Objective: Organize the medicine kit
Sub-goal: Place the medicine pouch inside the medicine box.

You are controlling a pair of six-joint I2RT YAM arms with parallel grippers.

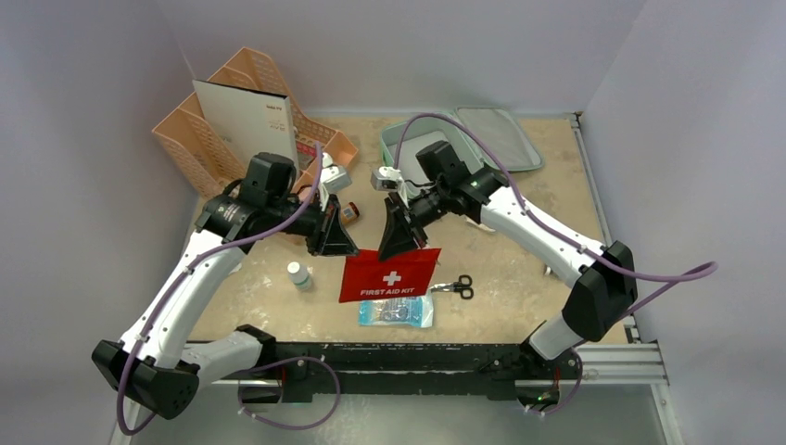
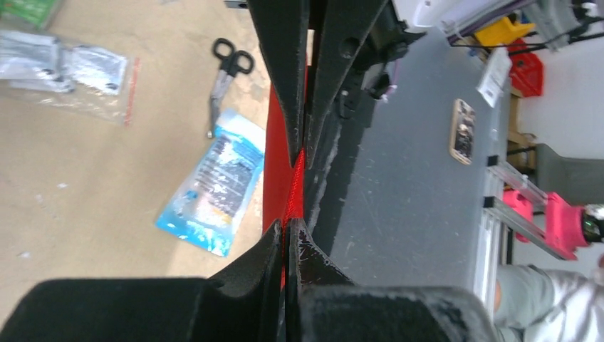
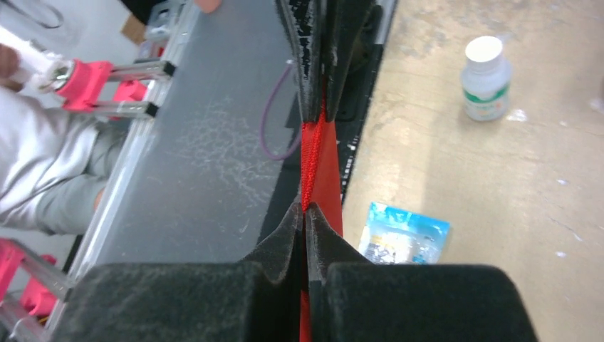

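The red pouch [image 1: 389, 273] printed "FIRST AID KIT" hangs above the table, held by its top edge. My left gripper [image 1: 347, 248] is shut on its left top corner. My right gripper [image 1: 395, 252] is shut on the top edge a little further right. In the left wrist view my left gripper [image 2: 290, 224] pinches the red edge [image 2: 293, 187]. In the right wrist view my right gripper [image 3: 305, 208] pinches the same edge [image 3: 312, 160]. The medicine kit [image 1: 397, 139], a mint-green case, lies open at the back right, its lid [image 1: 500, 137] flat to its right. My right arm hides part of it.
Below the pouch lie a blue packet [image 1: 397, 311] and black scissors [image 1: 459, 286]. A white bottle [image 1: 298, 274] stands to its left and an amber bottle [image 1: 348, 212] lies on its side behind it. A peach organizer [image 1: 190, 148] with a white board sits at the back left.
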